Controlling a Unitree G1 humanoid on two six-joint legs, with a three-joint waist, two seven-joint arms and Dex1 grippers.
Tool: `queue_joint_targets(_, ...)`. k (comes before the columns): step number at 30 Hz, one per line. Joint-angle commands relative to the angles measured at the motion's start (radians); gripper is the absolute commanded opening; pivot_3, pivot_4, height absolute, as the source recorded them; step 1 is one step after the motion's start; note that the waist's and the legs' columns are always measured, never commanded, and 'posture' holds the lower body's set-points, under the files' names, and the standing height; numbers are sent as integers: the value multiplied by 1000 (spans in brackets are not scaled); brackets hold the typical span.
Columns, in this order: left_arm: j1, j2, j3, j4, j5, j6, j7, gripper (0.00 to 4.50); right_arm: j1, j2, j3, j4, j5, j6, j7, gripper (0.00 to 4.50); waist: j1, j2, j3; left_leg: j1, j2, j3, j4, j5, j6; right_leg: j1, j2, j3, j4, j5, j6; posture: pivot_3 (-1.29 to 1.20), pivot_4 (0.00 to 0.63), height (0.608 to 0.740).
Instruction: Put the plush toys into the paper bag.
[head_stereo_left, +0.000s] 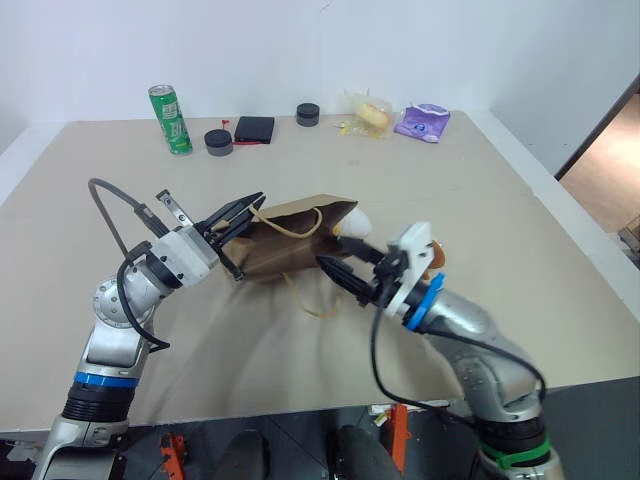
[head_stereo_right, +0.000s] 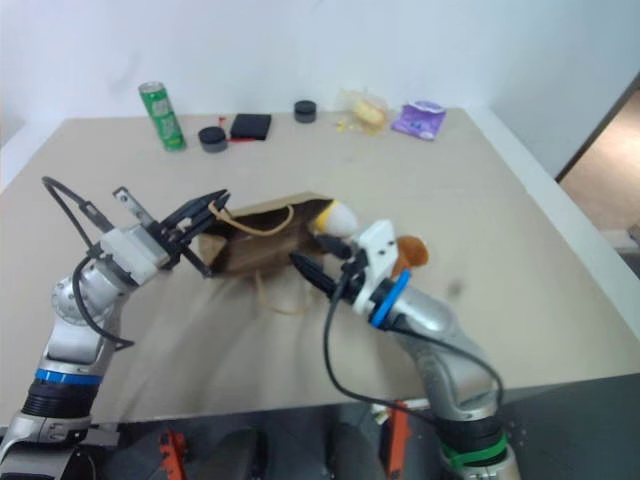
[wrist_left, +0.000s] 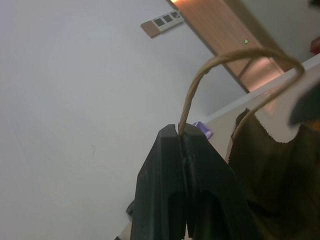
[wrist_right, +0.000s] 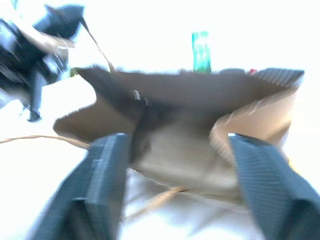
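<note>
Left gripper (head_stereo_left: 252, 205) is clamped on the paper bag's (head_stereo_left: 290, 245) tan cord handle (head_stereo_left: 290, 228), black fingers pressed together; right gripper (head_stereo_left: 345, 262) has its fingers spread wide, nothing between them, tips at the bag's mouth. Head views: bag is brown kraft, creased, lying on the beige table (head_stereo_left: 480, 220), mouth toward 6 o'clock; second cord loop (head_stereo_left: 312, 300) trails on the table at the bag's 6 o'clock. Egg-shaped plush toy (head_stereo_right: 338, 216), yellow and white, sits at the mouth, partly hidden by the bag's edge; cannot tell how far in it is. Brown furry plush toy (head_stereo_right: 412, 250) is mostly hidden behind the right wrist, just a tuft showing. Far edge, 12 o'clock: green can (head_stereo_left: 171, 119), two dark round pucks (head_stereo_left: 218, 142), black flat case (head_stereo_left: 255, 129), clear packet (head_stereo_left: 368, 113), purple pouch (head_stereo_left: 423, 122). Left wrist view: closed fingers (wrist_left: 165, 185) pinch the twisted cord arc; serrated bag rim beside them, rest cut off. Right wrist view: blurred; two ribbed dark fingers (wrist_right: 100, 180) flank the bag's open mouth, interior dark, contents unreadable.
</note>
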Motion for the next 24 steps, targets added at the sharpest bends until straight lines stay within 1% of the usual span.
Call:
queue_joint_targets(1, 6, 18, 50, -14, 5, -5, 29, 0, -49, -86, -146, -22, 99, 74, -17, 4474, 0, 0, 0, 0, 0, 0, 0, 0, 0, 0, 0, 0, 0, 0, 0, 0, 150, 740)
queue_joint_targets(2, 9, 19, 53, -14, 3, -3, 31, 0, -57, -120, -181, 3, 99, 96, -33, 4474, 0, 0, 0, 0, 0, 1, 0, 0, 0, 0, 0, 0, 0, 0, 0, 0, 150, 740)
queue_joint_targets(4, 10, 20, 55, -17, 1, 0, 34, 0, -54, -204, -211, 69, 51, 146, -60, 4474, 1, 0, 0, 0, 0, 1, 0, 0, 0, 0, -1, 0, 0, 0, 0, 0, 150, 740)
queue_joint_targets(6, 9, 17, 54, -23, -3, 8, 37, 0, -29, -283, -199, 148, -13, 198, -84, 4474, 2, 0, 0, 0, -1, 2, 0, 0, 0, 0, -1, 0, 0, 0, 0, 0, 150, 740)
queue_joint_targets(8, 6, 15, 53, -26, -5, 13, 39, 0, -13, -313, -179, 220, -56, 217, -110, 4474, 3, 0, 0, 0, -2, 2, 0, 0, 0, 0, -2, 1, 0, 0, 0, 0, 150, 740)
queue_joint_targets(12, -2, 15, 56, -24, 1, 13, 43, 0, -31, -291, -153, 320, -107, 260, -175, 4474, -4, 0, 0, 0, -1, 8, -1, 0, 0, -2, 0, 6, 0, 1, 0, 0, 150, 740)
queue_joint_targets(15, 8, 6, 47, -43, -14, 47, 45, 0, -63, -236, -136, 384, -133, 255, -209, 4474, -4, 0, 0, 1, 1, 9, -1, 0, 0, -2, 2, 7, 0, 2, 0, 0, 150, 740)
queue_joint_targets(20, 22, -1, 34, -58, -17, 59, 35, 0, -112, -152, -161, 419, -128, 224, -226, 4474, -3, 0, 0, 1, 2, 10, 0, 0, 1, -2, 4, 8, 0, 3, 0, 0, 150, 740)
queue_joint_targets(24, 37, -6, 35, -80, -16, 71, 38, 0, -128, -150, -193, 421, -129, 215, -230, 4474, 0, 0, 0, 0, 2, 11, 0, 0, 1, -3, 4, 9, 0, 3, 1, 0, 150, 740)
